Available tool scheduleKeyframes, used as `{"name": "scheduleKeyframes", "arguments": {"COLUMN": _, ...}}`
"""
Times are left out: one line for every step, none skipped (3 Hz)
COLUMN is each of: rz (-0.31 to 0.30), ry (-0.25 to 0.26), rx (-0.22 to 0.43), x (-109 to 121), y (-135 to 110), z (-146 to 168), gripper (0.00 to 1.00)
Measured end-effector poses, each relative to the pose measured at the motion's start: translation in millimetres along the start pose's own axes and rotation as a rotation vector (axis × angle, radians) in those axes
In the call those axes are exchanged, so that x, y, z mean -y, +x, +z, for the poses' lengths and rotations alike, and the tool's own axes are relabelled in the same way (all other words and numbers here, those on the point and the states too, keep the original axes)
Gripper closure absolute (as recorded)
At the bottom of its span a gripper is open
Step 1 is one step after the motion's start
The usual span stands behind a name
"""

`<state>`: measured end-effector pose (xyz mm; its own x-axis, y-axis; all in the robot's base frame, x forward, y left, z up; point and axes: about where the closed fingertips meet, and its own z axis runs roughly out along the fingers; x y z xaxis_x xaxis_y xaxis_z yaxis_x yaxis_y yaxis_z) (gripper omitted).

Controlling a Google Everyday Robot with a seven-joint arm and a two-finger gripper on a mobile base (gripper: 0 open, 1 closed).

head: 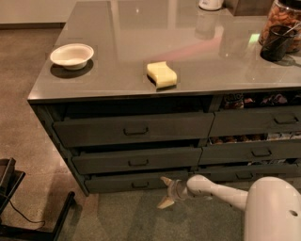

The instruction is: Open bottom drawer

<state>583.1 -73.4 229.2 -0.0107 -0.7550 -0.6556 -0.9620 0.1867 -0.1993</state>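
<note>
The bottom drawer (113,182) is the slim dark grey front at the foot of the wider left stack. Its small loop handle (140,185) sits at centre. The drawer looks pulled out only a crack, like the two taller drawers above it. My gripper (164,192) is low in front of the drawer's right end, just right of the handle and apart from it. Its two tan fingers (165,180) are spread open, one up and one down, and hold nothing. The white arm (221,193) reaches in from the lower right.
On the grey counter (117,28) lie a white bowl (71,55) and a yellow sponge (162,74); a black cup (276,43) and a snack jar (282,14) stand at the right. The narrower right drawer stack (256,151) is ajar. A black stand (19,207) is on the floor at lower left.
</note>
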Motion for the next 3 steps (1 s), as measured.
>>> {"name": "scheduleKeyframes", "arguments": {"rz": -0.004, "ry": -0.003, "rx": 0.008, "x": 4, "y": 1, "z": 10, "gripper": 0.18}}
{"name": "scheduleKeyframes", "arguments": {"rz": -0.009, "ry": -0.003, "rx": 0.018, "x": 10, "y": 0, "z": 18, "gripper": 0.15}}
{"name": "scheduleKeyframes", "arguments": {"rz": -0.016, "ry": 0.001, "rx": 0.022, "x": 16, "y": 0, "z": 23, "gripper": 0.07}}
